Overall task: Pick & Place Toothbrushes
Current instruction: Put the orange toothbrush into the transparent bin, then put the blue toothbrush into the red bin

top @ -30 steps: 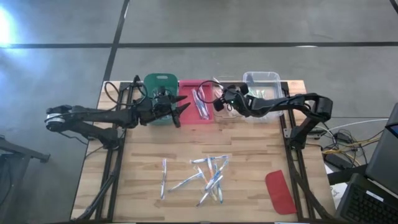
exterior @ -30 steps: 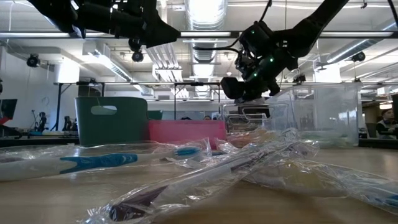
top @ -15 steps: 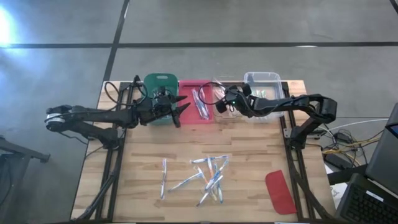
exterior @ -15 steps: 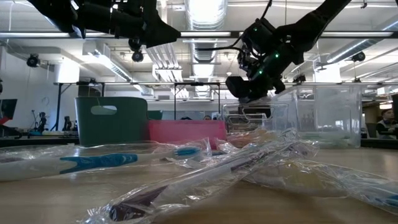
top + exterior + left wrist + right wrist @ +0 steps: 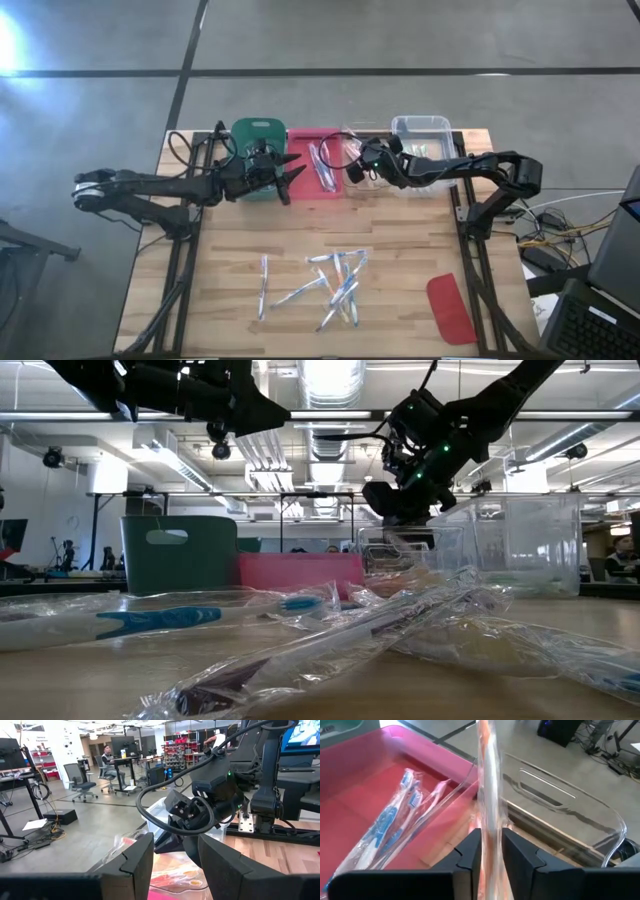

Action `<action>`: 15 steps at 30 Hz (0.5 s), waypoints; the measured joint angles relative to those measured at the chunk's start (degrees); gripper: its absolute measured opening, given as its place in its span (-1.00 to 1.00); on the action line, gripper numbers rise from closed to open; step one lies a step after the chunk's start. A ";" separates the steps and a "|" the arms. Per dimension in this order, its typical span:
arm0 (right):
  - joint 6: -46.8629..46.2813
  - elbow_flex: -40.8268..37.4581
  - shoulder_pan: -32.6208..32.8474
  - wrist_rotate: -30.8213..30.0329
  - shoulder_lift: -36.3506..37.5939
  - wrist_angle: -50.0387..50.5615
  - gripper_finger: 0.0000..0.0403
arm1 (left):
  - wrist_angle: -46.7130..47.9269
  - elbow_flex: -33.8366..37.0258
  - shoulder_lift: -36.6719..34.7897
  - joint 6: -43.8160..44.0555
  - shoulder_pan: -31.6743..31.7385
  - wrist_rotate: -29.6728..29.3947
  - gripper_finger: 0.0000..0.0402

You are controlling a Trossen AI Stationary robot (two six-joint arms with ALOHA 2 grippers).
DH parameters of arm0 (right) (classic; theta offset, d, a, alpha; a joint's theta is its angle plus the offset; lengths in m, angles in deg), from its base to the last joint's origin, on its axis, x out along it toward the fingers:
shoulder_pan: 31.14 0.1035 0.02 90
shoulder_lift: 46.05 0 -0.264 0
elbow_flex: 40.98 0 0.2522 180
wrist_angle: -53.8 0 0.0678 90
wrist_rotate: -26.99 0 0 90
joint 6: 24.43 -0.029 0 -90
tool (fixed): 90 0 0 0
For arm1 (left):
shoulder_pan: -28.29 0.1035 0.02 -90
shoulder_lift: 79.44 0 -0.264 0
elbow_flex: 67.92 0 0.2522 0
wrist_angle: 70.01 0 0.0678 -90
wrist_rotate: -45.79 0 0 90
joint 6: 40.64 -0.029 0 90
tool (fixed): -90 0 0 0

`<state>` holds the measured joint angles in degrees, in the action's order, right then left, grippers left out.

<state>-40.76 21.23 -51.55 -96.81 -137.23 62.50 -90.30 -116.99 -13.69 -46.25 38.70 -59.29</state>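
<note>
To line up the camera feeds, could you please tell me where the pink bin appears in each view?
High view: pink bin at the table's far edge, between the green bin and a clear bin.
Low view: pink bin mid-picture, right of the green bin.
Left wrist view: pink bin's edge just shows at the bottom, between the jaws.
Right wrist view: pink bin fills the left.
Shared landmark: the green bin.

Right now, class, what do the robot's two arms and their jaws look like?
Both arms are dark, slim and jointed. The left arm has a pale band near its base. The right gripper carries a small green light and a looping black cable. The left gripper ends in pointed black jaws.
</note>
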 joint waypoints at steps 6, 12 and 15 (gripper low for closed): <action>-0.02 0.00 0.00 0.12 0.03 0.07 -0.53 | 0.02 0.00 0.00 0.00 0.00 0.00 -0.20; 0.07 -0.02 0.00 0.44 0.67 0.33 -0.40 | 0.08 0.00 0.00 0.02 0.02 -0.01 -0.20; 0.09 1.03 0.00 0.48 2.42 1.46 -0.35 | 0.21 0.00 0.02 0.02 0.00 0.00 -0.20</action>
<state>-40.68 22.25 -51.55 -96.33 -134.80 63.97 -90.09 -116.99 -13.67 -46.23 38.70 -59.29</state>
